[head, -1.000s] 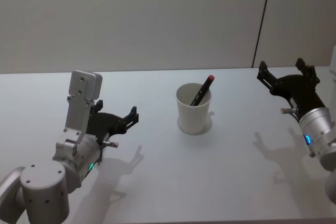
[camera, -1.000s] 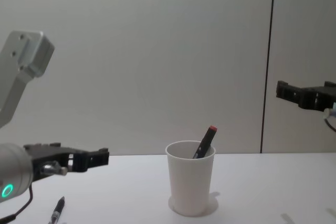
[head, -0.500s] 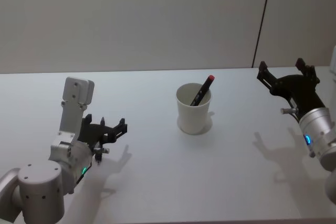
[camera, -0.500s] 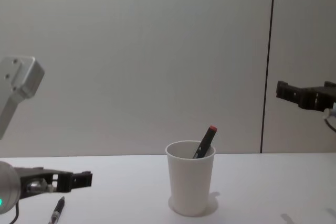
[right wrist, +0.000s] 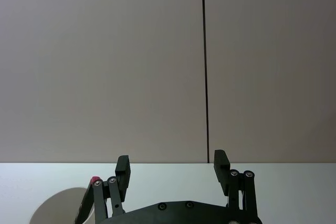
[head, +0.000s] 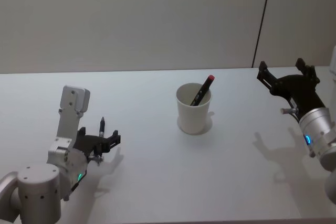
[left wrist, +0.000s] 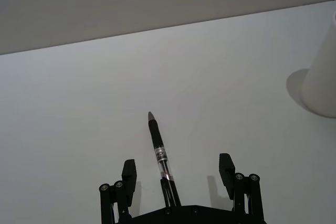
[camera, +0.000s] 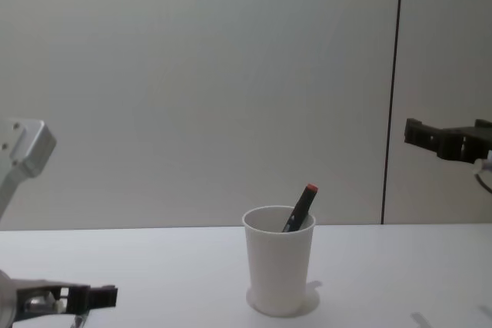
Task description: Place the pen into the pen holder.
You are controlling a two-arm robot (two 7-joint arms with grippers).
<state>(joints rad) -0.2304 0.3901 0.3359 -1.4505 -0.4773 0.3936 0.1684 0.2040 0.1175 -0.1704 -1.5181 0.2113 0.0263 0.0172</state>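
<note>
pen holder (head: 193,109): white paper cup, upright, mid-bench (head: 157,182), with a red-capped marker (head: 202,91) leaning inside
pen (left wrist: 159,153): black, slim, clear band mid-barrel, flat on the bench, well left of the pen holder

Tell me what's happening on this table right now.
The left gripper, open, sits low over a black pen lying on the table, a finger on each side, not gripping yet. The cup already holds a red-capped pen leaning on its rim. The right gripper is open, raised off to the right.
</note>
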